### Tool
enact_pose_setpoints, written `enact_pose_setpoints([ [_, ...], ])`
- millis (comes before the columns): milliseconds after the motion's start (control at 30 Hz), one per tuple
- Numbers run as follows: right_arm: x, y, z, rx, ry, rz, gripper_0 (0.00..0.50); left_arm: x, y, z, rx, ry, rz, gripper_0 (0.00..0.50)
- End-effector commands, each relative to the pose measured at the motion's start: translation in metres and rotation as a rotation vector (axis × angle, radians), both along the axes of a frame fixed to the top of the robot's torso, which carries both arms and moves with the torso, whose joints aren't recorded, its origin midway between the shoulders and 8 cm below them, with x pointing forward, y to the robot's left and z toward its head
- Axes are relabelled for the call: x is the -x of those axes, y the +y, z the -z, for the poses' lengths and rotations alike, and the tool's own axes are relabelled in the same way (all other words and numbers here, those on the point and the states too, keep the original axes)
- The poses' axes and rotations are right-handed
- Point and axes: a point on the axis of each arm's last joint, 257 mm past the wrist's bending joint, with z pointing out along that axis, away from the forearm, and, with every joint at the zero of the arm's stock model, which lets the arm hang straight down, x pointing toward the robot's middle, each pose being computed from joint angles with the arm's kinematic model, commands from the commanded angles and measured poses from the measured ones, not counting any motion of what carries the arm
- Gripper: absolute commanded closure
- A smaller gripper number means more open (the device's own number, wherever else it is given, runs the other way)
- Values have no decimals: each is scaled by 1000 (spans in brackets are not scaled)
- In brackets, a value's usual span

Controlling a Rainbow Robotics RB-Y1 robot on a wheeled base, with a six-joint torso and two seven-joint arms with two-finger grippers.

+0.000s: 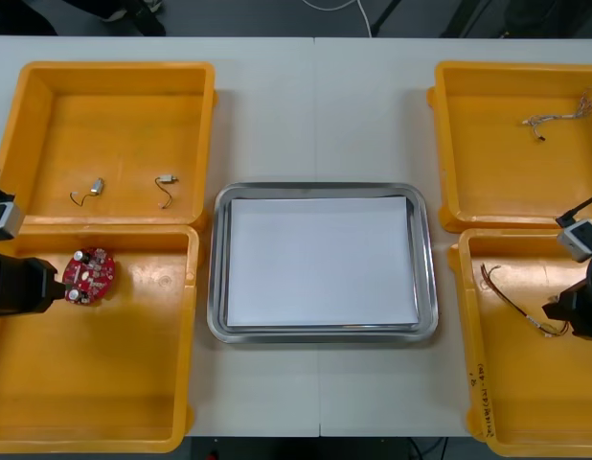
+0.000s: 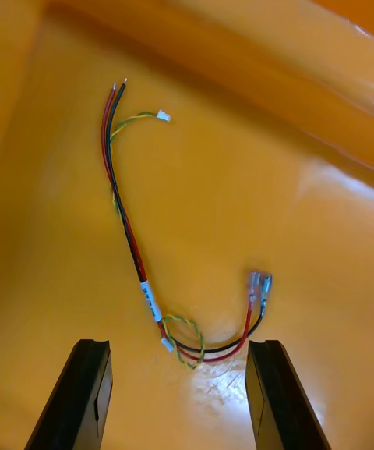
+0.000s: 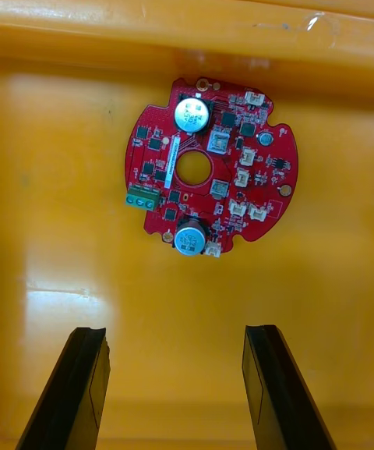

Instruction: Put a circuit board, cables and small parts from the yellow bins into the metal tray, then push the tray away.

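We see the metal tray (image 1: pixel 217 278), white inside, between the yellow bins (image 1: pixel 114 125). Our left gripper (image 3: pixel 175 333) hangs spread in the near left bin (image 1: pixel 104 383), the circuit board (image 3: pixel 210 177) just beyond its fingertips. Our right gripper (image 2: pixel 179 345) gapes in the near right bin (image 1: pixel 526 402), the cable (image 2: pixel 128 235) lying with its looped end between the fingers.

We see the metal tray (image 1: pixel 216 287) at the table's middle, shiny at the rim and white inside. In the near-left yellow bin (image 1: pixel 104 383), a round red circuit board (image 1: pixel 89 274) lies flat, components up, near the far wall. The far-left bin (image 1: pixel 114 125) holds two small metal parts (image 1: pixel 95 187), a little apart. A red and black cable (image 2: pixel 125 216) curves across the near-right bin (image 1: pixel 526 402). A thin tangled cable (image 1: pixel 557 117) lies in the far-right bin (image 1: pixel 497 172).
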Motion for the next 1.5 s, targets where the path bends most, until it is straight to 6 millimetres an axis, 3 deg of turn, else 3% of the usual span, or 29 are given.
enact_pose_setpoints([
  [33,9,-6,16,77,13,-72,0,4,-9,8,-57,0,111,0],
  [267,0,0,38,68,-21,-79,0,-4,-10,14,-67,5,111,0],
  [833,1,-2,63,116,-23,-101,0,-25,-19,37,-67,-37,120,0],
  [1500,1,-4,75,136,-30,-98,0,-37,-16,40,-55,-53,108,0],
])
